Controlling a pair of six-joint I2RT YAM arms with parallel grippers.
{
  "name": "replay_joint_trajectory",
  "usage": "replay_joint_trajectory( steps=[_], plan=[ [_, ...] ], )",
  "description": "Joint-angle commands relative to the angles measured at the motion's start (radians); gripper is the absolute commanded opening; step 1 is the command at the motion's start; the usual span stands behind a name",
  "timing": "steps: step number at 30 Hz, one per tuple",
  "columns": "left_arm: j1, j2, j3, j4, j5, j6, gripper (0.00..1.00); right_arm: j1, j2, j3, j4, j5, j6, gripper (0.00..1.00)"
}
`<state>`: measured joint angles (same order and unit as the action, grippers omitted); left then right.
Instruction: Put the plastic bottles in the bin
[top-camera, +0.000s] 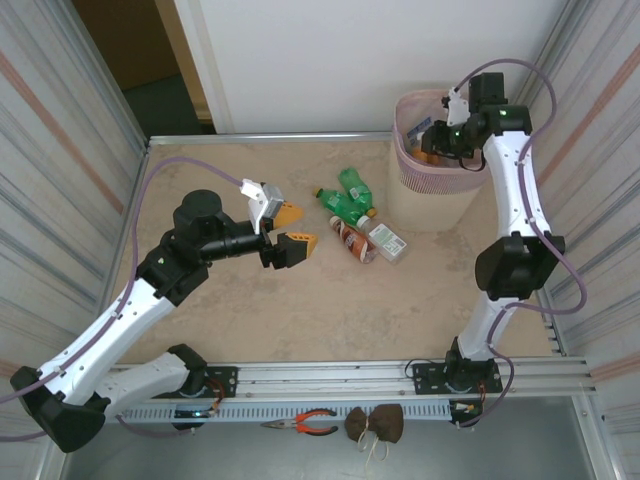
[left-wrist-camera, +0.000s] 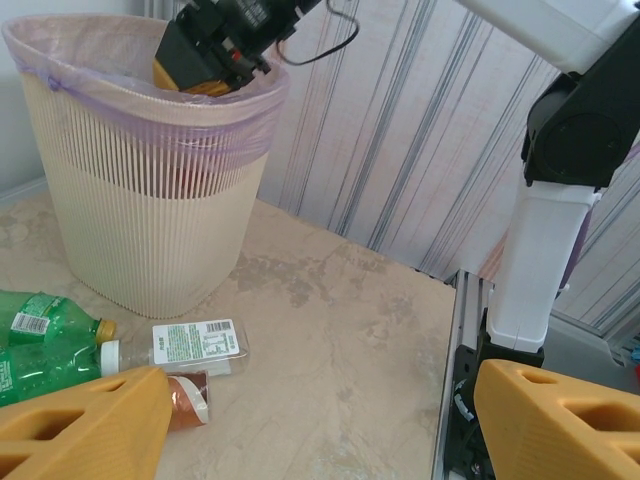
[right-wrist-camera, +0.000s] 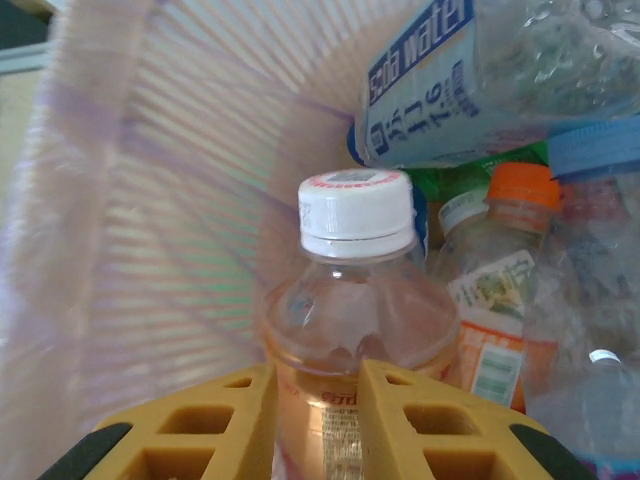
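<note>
Just inside the pink bin (top-camera: 412, 165), the right gripper (right-wrist-camera: 318, 420) is clamped on a white-capped bottle (right-wrist-camera: 355, 290), crowded by other bottles (right-wrist-camera: 470, 80), while the left gripper (top-camera: 290, 232) hovers wide open, empty, near loose bottles (top-camera: 360, 215) on the table (top-camera: 300, 320).

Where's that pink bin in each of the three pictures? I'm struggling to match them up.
Top view: the bin stands at the upper right.
Left wrist view: upper left, seen from the side.
Right wrist view: its ribbed inner wall on the left, seen from inside.
Shared landmark: the right gripper, at the bin's mouth, shut on a white-capped bottle.
</note>
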<state>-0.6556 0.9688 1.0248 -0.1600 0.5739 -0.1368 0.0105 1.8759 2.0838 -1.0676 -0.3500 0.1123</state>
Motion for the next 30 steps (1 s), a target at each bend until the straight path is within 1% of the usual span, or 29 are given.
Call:
replay_joint_trajectory(
  steps=[1, 4, 10, 16, 24, 30],
  plan=[
    [0.008, -0.011, 0.005, 0.028, -0.011, -0.013, 0.8, 0.001, 0.054, -0.066, -0.008, -0.037, -0.001, 0.24],
    [0.008, -0.007, 0.004, 0.029, -0.012, -0.013, 0.8, 0.0, 0.073, -0.067, -0.039, -0.027, -0.009, 0.21],
    [0.008, 0.007, 0.011, 0.032, -0.004, -0.012, 0.79, 0.001, 0.012, -0.054, -0.013, 0.0, -0.001, 0.22],
    [0.008, 0.001, 0.005, 0.036, -0.011, -0.014, 0.79, 0.004, -0.055, -0.014, -0.016, 0.013, 0.013, 0.24],
    [0.017, -0.001, 0.002, 0.028, -0.025, -0.036, 0.79, 0.018, -0.147, -0.015, -0.023, 0.043, 0.017, 0.26],
    [0.033, -0.003, -0.006, 0.028, -0.032, -0.068, 0.79, 0.065, -0.232, -0.043, -0.042, 0.077, -0.005, 0.3]
  ],
)
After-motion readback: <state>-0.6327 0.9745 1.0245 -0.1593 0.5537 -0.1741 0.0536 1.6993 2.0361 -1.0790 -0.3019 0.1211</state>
